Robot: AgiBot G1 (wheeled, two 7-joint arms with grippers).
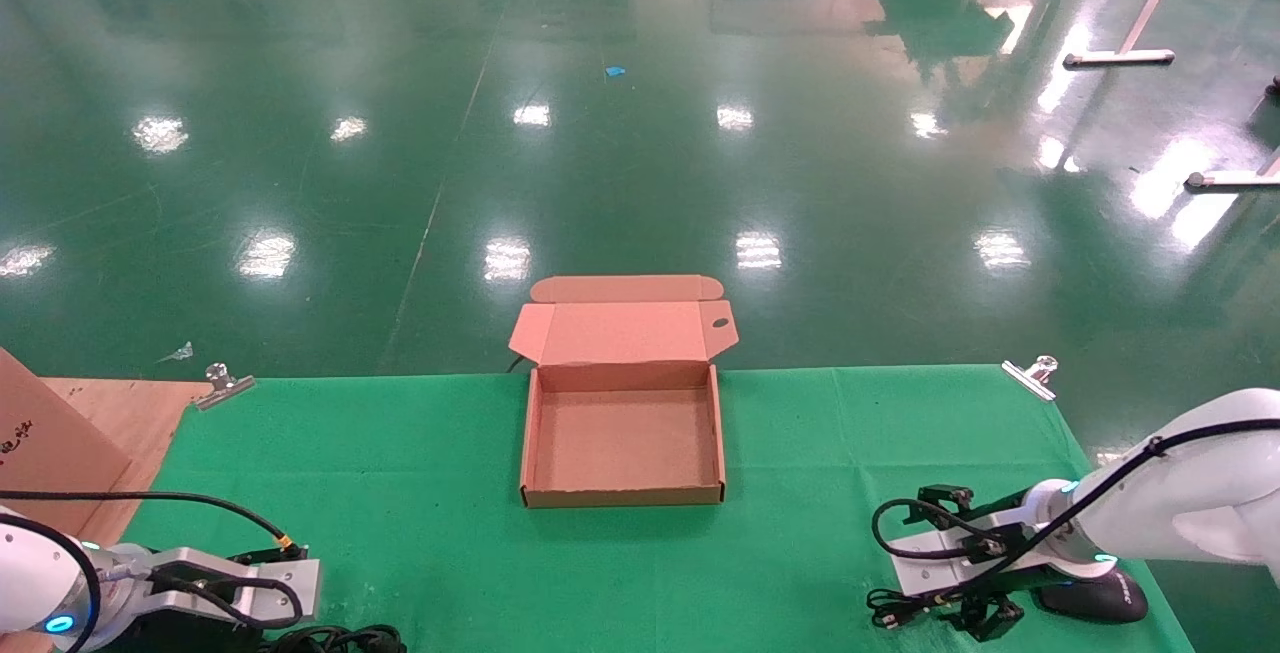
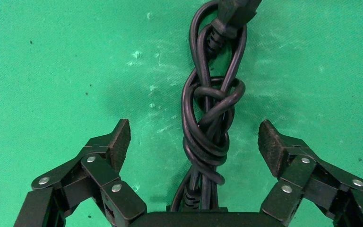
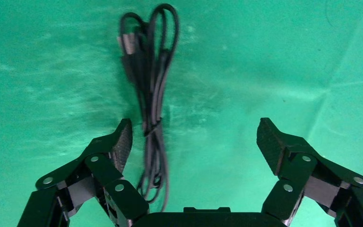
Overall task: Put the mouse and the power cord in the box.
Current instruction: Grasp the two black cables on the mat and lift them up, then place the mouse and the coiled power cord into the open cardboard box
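The box [image 1: 622, 489] stands open at the middle of the green cloth, its inside bare and its lid [image 1: 625, 331] folded back past the far edge. The power cord [image 2: 210, 123], a knotted bundle of thick black cable, lies on the cloth between the fingers of my open left gripper [image 2: 194, 138], which hangs over it at the near left [image 1: 230, 598]. The mouse [image 1: 1095, 598] rests at the near right, partly under my right arm. Its thin cable [image 3: 151, 94] runs close to one finger of my open right gripper [image 3: 196, 138], which holds nothing.
A larger brown carton with black print [image 1: 45, 443] stands on the bare wooden top at the far left. Metal clips [image 1: 222, 385] [image 1: 1035, 375] pin the green cloth [image 1: 400, 493] at its far corners. Beyond the table's far edge is glossy green floor.
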